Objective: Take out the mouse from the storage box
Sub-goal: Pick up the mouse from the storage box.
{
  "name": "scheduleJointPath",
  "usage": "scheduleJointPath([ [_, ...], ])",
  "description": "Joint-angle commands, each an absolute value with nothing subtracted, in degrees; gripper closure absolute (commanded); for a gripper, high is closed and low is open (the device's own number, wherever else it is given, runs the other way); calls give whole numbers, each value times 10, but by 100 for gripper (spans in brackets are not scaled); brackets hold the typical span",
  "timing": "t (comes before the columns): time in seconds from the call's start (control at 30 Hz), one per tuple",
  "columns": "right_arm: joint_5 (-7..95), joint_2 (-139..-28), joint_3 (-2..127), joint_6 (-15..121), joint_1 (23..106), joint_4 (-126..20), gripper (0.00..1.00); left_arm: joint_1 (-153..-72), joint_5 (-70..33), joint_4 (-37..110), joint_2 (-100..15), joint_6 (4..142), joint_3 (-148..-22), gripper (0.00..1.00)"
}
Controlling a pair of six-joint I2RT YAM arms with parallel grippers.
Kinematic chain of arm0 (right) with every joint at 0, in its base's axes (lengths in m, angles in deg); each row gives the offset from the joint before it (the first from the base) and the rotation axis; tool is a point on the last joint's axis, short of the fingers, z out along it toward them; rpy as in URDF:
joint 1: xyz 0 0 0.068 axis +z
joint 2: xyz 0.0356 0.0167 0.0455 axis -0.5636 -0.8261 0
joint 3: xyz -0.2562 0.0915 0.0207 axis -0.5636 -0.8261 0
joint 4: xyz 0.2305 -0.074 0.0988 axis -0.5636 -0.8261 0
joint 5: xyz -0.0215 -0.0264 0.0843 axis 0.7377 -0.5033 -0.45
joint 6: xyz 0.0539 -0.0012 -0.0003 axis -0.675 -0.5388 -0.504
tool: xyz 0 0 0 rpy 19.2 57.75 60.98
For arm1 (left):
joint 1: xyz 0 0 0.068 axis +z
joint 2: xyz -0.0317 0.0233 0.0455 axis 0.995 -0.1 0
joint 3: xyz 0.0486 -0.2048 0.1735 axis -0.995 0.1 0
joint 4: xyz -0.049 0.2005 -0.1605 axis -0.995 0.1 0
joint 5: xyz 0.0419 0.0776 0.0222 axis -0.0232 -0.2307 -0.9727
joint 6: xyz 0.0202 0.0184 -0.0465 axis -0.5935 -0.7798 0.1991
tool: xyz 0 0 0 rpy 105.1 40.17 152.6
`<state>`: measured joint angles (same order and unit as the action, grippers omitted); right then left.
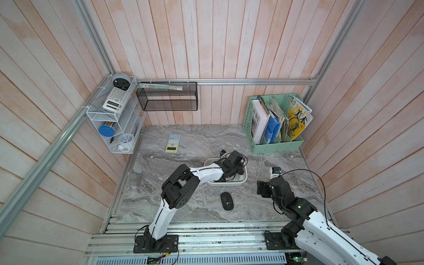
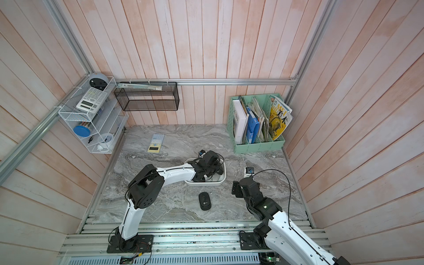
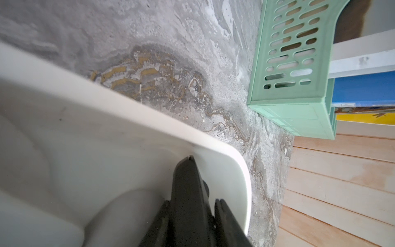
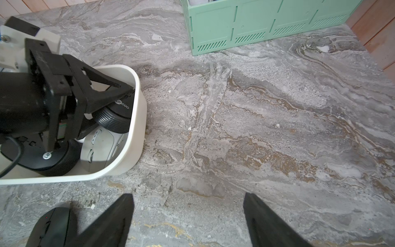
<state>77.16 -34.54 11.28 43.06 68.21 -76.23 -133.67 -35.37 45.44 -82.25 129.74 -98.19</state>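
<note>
**Storage box** point(image 1: 226, 183) point(image 2: 206, 183) point(image 4: 136, 119) point(image 3: 149, 111): white tub with rounded corners, standing mid-table on the grey marble table point(image 1: 183, 206), a little right of centre. Its contents show in the right wrist view.

- **Far black mouse** point(image 4: 115, 117): ribbed side, white logo on top. It lies in the box's far right corner, directly under the left fingers.
- **White mouse** point(image 4: 100, 145): lies against the right end wall, between the two black ones.
- **Near black mouse** point(image 4: 53, 160): lies toward the near wall, partly hidden by the left wrist.

**Loose black mouse** point(image 1: 227, 201) point(image 2: 205, 201) point(image 4: 53, 226): flat on the table outside the box, just near of its near wall.

**Left gripper** point(image 4: 128, 88) point(image 1: 236, 171) point(image 2: 213, 171): reaches down into the box's far right corner. The jaws are drawn narrow, with the tips close to the wall, over the far black mouse. Whether they actually grip it cannot be told.

**Right gripper** point(image 4: 188, 195): released, jaws spread wide over bare marble to the right of the box, holding nothing. The loose black mouse lies just beside its left finger.

**Other stock**
- Mint-green file holder point(image 1: 273, 142) point(image 2: 254, 146) point(image 4: 256, 27) point(image 3: 288, 64): far right corner of the table, filled with books and magazines.
- Yellow calculator point(image 1: 173, 143): far left on the table.
- Black mesh basket point(image 1: 167, 96): on the far wall.
- White wire rack point(image 1: 110, 110): on the left wall.
</note>
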Motion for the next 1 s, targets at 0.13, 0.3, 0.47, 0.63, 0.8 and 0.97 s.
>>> scheduleJointPath([
  [0.13, 769, -342, 108, 440, 680, -754, 13, -1340, -344, 400, -738, 1256, -924, 75],
  [0.3, 767, -344, 107, 441, 679, -752, 13, -1341, -339, 367, -694, 1248, -878, 76],
  [0.47, 768, -343, 107, 442, 680, -752, 13, -1336, -330, 331, -649, 1247, -829, 77],
  [0.63, 768, -340, 105, 443, 680, -751, 13, -1309, -323, 296, -573, 1249, -746, 78],
  [0.8, 765, -343, 105, 446, 679, -749, 13, -1266, -334, 296, -480, 1240, -653, 79],
  [0.97, 765, -345, 105, 447, 680, -746, 13, -1211, -350, 328, -379, 1228, -570, 79],
])
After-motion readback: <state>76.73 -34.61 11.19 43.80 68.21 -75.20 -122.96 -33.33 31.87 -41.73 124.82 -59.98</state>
